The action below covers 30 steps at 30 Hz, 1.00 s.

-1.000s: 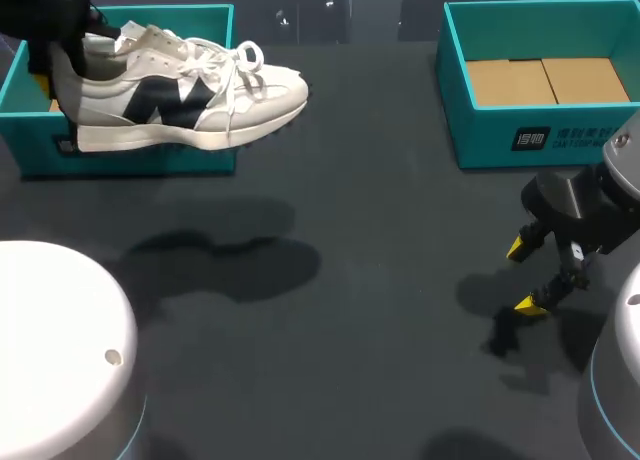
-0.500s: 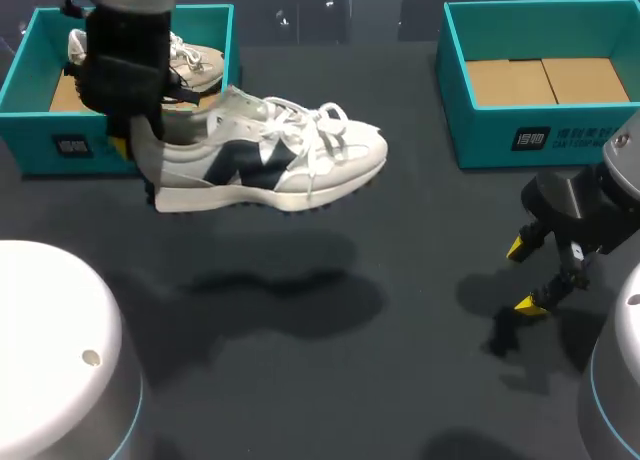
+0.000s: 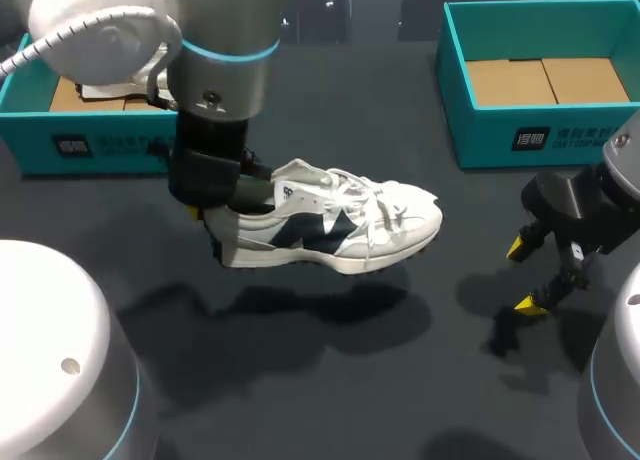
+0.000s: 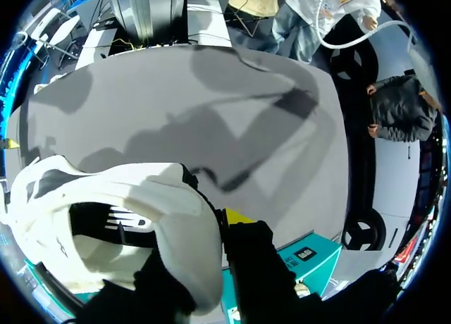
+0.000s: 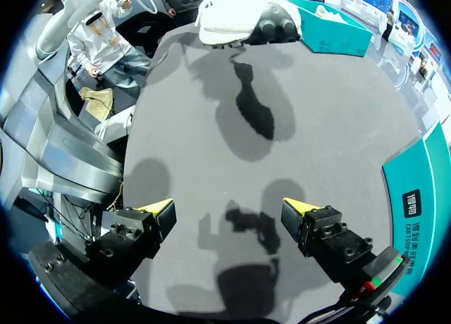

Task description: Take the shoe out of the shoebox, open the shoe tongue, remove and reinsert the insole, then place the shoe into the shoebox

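The tabletop (image 3: pixel 400 380) is a dark grey, matte sheet, and shadows of the arms and the load fall across it. Two teal boxes stand on its far side. The left shoebox (image 3: pixel 100 145) is behind the left claw (image 3: pixel 208 228) and partly hidden by the left arm (image 3: pixel 215 70). The right shoebox (image 3: pixel 500 130) is beyond the right claw (image 5: pixel 229 215), well apart from it, with its brown cardboard floor showing.

The left claw is clenched on the shoe (image 3: pixel 330 225) at its heel. In the left wrist view one yellow-tipped finger presses the back of the heel from outside, and the white heel collar fills the space just ahead of the claw. The shoe is white with a dark navy mark on its side and white laces. It juts sideways from the claw, its toe pointing toward the right claw's side. It hangs clear of the tabletop, sole downward, with its shadow (image 3: pixel 300 315) lying apart beneath it.

The right claw is released, its two yellow tips spread wide with only bare tabletop between them. From this claw the shoe is far ahead.
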Each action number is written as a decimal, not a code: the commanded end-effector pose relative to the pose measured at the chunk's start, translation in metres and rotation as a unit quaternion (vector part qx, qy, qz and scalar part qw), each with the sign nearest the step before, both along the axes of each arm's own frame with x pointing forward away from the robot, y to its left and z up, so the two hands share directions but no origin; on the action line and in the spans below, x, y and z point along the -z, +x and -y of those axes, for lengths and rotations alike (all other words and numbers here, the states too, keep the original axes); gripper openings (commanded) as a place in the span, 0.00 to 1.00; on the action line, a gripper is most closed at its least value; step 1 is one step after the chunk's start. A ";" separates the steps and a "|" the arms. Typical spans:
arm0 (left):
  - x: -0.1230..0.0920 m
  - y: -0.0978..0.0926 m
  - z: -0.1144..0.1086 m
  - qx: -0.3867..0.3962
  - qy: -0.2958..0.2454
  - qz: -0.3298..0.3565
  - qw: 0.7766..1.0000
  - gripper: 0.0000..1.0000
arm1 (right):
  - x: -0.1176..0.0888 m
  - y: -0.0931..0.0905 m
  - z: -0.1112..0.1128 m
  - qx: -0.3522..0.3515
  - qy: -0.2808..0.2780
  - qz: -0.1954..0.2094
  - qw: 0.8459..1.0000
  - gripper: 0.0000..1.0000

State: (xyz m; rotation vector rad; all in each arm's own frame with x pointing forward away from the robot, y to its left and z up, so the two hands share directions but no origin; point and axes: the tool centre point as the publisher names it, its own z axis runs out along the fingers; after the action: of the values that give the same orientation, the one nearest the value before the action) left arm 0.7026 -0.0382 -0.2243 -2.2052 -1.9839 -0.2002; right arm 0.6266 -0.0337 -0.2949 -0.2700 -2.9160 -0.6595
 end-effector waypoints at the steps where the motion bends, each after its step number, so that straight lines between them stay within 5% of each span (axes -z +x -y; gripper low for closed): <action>1: 0.027 -0.005 0.007 0.002 -0.002 0.019 1.000 0.00 | 0.001 -0.001 -0.001 0.001 -0.001 0.001 1.000 1.00; 19: 0.092 -0.020 0.038 0.031 0.016 0.047 0.998 0.00 | 0.001 -0.001 -0.001 0.001 -0.001 0.001 1.000 1.00; 30: 0.130 -0.013 0.050 0.004 0.031 0.022 0.999 0.00 | 0.001 -0.001 -0.001 0.001 -0.001 0.001 1.000 1.00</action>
State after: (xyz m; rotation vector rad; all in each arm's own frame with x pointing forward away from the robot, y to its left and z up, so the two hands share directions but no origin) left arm 0.6826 -0.0736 -0.3411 -2.2173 -1.9799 -0.3016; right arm 0.6266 -0.0337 -0.2949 -0.2700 -2.9160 -0.6595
